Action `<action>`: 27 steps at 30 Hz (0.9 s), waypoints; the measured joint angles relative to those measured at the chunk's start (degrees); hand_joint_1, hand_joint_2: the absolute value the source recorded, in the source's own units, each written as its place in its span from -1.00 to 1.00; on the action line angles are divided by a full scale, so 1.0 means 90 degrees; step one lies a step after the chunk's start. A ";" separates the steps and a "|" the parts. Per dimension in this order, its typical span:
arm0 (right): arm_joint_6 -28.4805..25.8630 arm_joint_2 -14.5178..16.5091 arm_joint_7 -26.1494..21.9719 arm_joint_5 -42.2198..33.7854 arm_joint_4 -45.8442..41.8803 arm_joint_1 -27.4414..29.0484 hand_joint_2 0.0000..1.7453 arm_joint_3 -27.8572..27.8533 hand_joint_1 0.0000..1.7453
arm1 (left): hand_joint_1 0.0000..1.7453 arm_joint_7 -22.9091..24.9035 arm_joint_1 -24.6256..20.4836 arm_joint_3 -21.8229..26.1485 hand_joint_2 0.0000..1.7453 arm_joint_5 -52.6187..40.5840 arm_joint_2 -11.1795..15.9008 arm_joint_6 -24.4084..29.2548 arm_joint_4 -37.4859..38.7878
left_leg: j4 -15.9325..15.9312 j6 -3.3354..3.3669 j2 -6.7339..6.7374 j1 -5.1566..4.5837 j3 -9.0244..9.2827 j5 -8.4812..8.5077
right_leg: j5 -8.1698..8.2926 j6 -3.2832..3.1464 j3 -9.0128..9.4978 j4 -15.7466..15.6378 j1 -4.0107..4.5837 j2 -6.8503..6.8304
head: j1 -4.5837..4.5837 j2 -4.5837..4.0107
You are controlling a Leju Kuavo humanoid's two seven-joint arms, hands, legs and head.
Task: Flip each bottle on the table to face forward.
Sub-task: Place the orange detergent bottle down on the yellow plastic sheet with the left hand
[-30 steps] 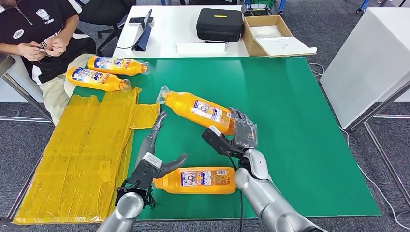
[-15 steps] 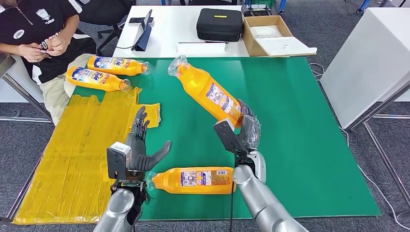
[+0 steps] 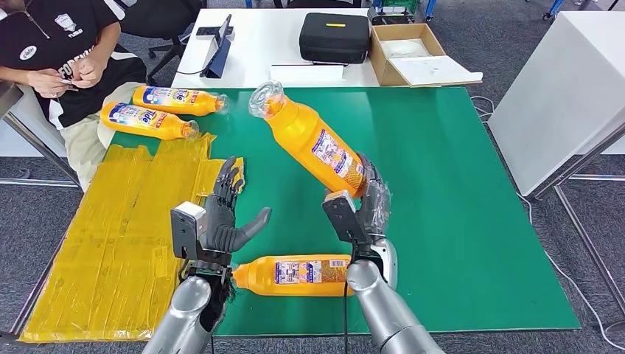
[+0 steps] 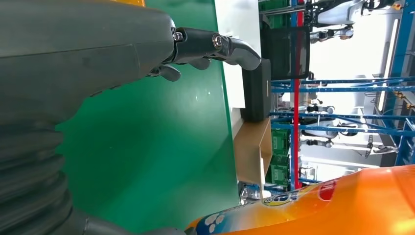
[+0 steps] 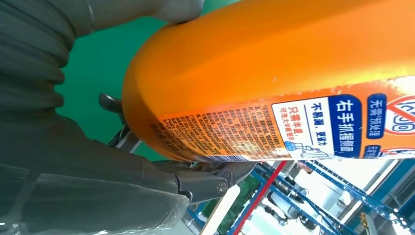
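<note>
Head view: right hand [image 3: 366, 205] grips base of tilted orange bottle [image 3: 313, 140], lifted above green tabletop [image 3: 457, 206]; left hand [image 3: 225, 217] released, fingers spread, holding nothing. Second bottle [image 3: 295, 274] lies between arms. Right wrist view: fingers [image 5: 215, 181] wrap bottle base.

A robotics lab or workshop: blue metal racking [image 4: 342, 83] with other robots, a green-topped work table [image 3: 457, 184], white desks [image 3: 258, 44], grey carpet floor [image 3: 508, 44]

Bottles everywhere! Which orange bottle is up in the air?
The bottle that the right hand grips by its base, tilted up off the green table. The other three bottles lie flat.
</note>
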 joint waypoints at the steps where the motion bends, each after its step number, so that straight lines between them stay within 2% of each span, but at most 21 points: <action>1: 0.0049 0.0005 0.0003 0.0004 -0.0037 0.0026 1.00 0.0030 1.00 | -1.00 -0.0002 -0.0037 -0.0013 1.00 -0.0001 -0.0005 -0.0001 0.0044 | 0.0000 0.0000 0.0000 0.0000 0.0000 0.0000 | 0.0000 0.0000 0.0000 0.0000 0.0001 0.0000 | 0.0001 0.0000; 9: 0.0641 0.0118 0.0102 0.0073 -0.0247 0.0281 1.00 0.0595 1.00 | -1.00 -0.0013 -0.0360 -0.0175 1.00 -0.0029 -0.0060 -0.0078 0.0286 | 0.0000 0.0000 0.0000 0.0000 -0.0002 0.0000 | 0.0000 0.0000 0.0000 0.0000 0.0001 0.0000 | 0.0000 0.0000; 13: 0.0896 0.0122 0.0138 0.0063 -0.0375 0.0395 1.00 0.0861 1.00 | -1.00 -0.0010 -0.0380 -0.0395 1.00 -0.0439 -0.0056 -0.0327 0.0244 | 0.0000 0.0000 -0.0002 0.0000 -0.0003 0.0000 | 0.0000 0.0000 -0.0001 0.0000 0.0001 -0.0001 | -0.0001 0.0000; 18: 0.0939 0.0119 0.0239 0.0061 -0.0579 0.0546 1.00 0.1035 1.00 | -1.00 0.0060 -0.0362 -0.0755 1.00 -0.0909 -0.0031 -0.0389 -0.0010 | 0.0000 0.0000 -0.0001 -0.0001 -0.0005 0.0000 | 0.0000 0.0000 -0.0001 0.0000 -0.0001 -0.0001 | 0.0001 0.0000; 27: 0.0867 0.0118 0.0266 0.0121 -0.0723 0.0632 1.00 0.1129 1.00 | -1.00 0.0153 -0.0340 -0.0970 1.00 -0.0835 0.0013 -0.0484 -0.0153 | 0.0000 0.0000 -0.0001 0.0000 -0.0002 0.0000 | 0.0000 0.0000 -0.0001 0.0000 0.0001 -0.0001 | -0.0001 0.0001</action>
